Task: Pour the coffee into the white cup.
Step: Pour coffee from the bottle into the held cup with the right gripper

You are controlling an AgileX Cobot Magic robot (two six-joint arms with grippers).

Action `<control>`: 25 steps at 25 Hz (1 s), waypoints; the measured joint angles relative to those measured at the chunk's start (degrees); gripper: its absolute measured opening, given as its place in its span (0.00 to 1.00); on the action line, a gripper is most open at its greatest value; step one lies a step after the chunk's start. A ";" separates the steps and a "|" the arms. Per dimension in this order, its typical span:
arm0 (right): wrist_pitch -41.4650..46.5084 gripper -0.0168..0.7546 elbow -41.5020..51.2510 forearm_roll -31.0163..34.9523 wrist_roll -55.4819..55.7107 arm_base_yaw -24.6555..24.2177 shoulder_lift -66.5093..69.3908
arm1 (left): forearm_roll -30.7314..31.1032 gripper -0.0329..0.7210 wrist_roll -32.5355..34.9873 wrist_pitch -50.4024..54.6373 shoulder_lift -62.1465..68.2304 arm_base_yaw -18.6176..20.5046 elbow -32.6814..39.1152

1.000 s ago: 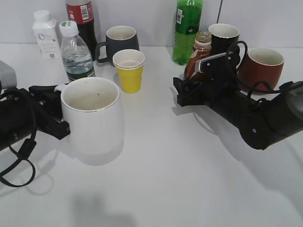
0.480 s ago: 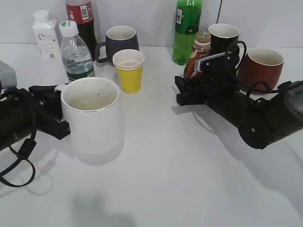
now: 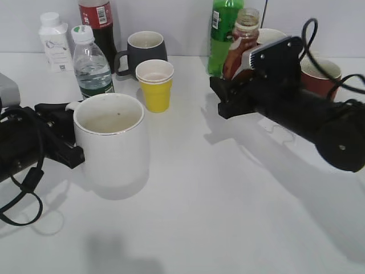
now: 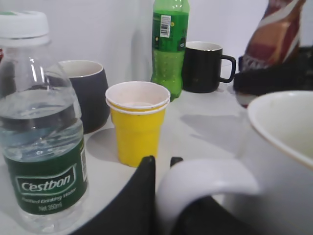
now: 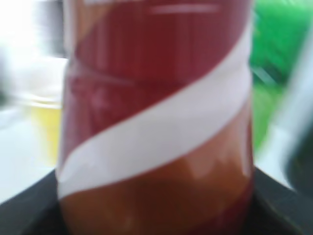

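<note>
The big white cup (image 3: 111, 142) stands at the left of the table, empty. My left gripper (image 3: 71, 149) is shut on its handle (image 4: 205, 178). The coffee bottle (image 3: 239, 43), brown with a red and white label and no cap, is upright in my right gripper (image 3: 223, 97), which is shut on it and holds it lifted above the table at the back right. In the right wrist view the bottle (image 5: 156, 122) fills the frame and is blurred. The bottle also shows at the top right of the left wrist view (image 4: 276, 34).
A yellow paper cup (image 3: 155, 84), a water bottle (image 3: 91, 63), a dark grey mug (image 3: 145, 48), a cola bottle (image 3: 98, 23) and a white jar (image 3: 54, 41) stand behind the white cup. A green bottle (image 3: 223, 31), a black mug (image 4: 203, 66) and a red mug (image 3: 325, 71) stand at the back right.
My right gripper has lifted the coffee bottle off the table, straight up and slightly right. The left gripper and the white cup have not moved.
</note>
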 joint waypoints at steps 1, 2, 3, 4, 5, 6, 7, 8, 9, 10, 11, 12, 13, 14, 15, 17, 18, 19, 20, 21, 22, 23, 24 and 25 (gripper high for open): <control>1.20 0.71 0.15 -2.12 0.50 0.00 -1.27 | 0.00 0.12 0.00 0.00 0.00 0.00 0.00; 2.38 0.71 0.19 -3.80 0.88 0.00 -2.59 | 0.00 0.12 0.00 0.00 0.00 0.00 0.00; 3.31 0.71 0.19 -5.53 1.88 0.06 -3.82 | 0.00 0.12 0.00 0.00 0.00 0.00 0.00; 3.75 0.71 0.19 -6.95 3.08 0.06 -4.92 | 0.00 0.12 0.00 0.00 0.00 0.00 0.00; 3.96 0.71 0.19 -8.30 3.91 0.06 -5.70 | 0.00 0.12 0.00 0.00 0.00 0.00 0.00; 4.09 0.71 0.19 -9.16 4.69 0.06 -6.52 | 0.00 0.12 0.00 0.00 0.00 0.00 0.00; 4.08 0.71 0.19 -9.96 5.40 0.12 -7.13 | 0.00 0.12 0.00 0.00 0.00 0.00 0.00; 4.20 0.71 0.14 -10.28 5.89 0.35 -7.42 | 0.05 0.12 0.00 0.00 0.00 0.00 0.00; 4.20 0.71 0.07 -10.36 6.12 0.65 -7.56 | 0.35 0.12 0.00 0.00 0.00 0.00 0.00; 4.29 0.71 0.07 -10.36 6.29 1.25 -7.62 | 0.81 0.12 0.00 0.00 0.00 0.00 0.00; 4.59 0.71 0.07 -10.36 6.40 2.09 -7.62 | 1.20 0.12 0.00 0.00 0.00 0.00 0.00; 5.07 0.71 -0.03 -10.43 6.49 3.17 -7.62 | 1.55 0.12 0.00 0.00 0.00 0.00 0.00; 5.85 0.71 -0.25 -10.58 6.54 4.17 -7.62 | 1.76 0.12 0.00 0.00 0.00 0.00 0.00; 7.10 0.71 -0.70 -10.78 6.60 5.43 -7.62 | 1.78 0.12 0.00 0.00 0.00 0.00 0.00; 8.45 0.71 -1.41 -10.87 6.60 6.72 -7.62 | 1.78 0.12 0.00 0.00 0.00 0.00 0.00; 12.01 0.71 -3.05 -11.00 6.38 8.91 -7.62 | 1.83 0.12 0.00 0.00 0.00 0.00 0.00; 13.15 0.71 -3.95 -11.06 5.81 9.87 -7.62 | 1.80 0.12 0.00 0.00 0.00 0.00 0.00; 13.79 0.71 -4.68 -11.06 5.17 10.68 -7.62 | 1.80 0.12 0.00 0.00 0.00 0.00 0.00; 14.01 0.71 -5.24 -11.06 4.26 11.23 -7.57 | 1.80 0.12 0.00 0.00 0.00 0.00 0.00; 14.22 0.71 -5.89 -11.08 3.34 11.82 -7.45 | 1.80 0.12 0.00 0.00 0.00 0.00 0.00; 14.56 0.71 -6.52 -11.12 2.43 12.31 -7.32 | 1.84 0.12 0.00 0.00 0.00 0.00 0.00; 15.05 0.71 -7.00 -11.14 1.73 12.53 -7.13 | 1.91 0.12 0.00 0.00 0.00 0.00 0.00; 15.43 0.71 -7.37 -11.19 0.50 12.67 -6.89 | 1.96 0.12 0.00 0.00 0.00 0.00 0.00; 15.54 0.71 -7.60 -11.19 -0.44 12.73 -6.75 | 1.96 0.12 0.00 0.00 0.00 0.00 0.00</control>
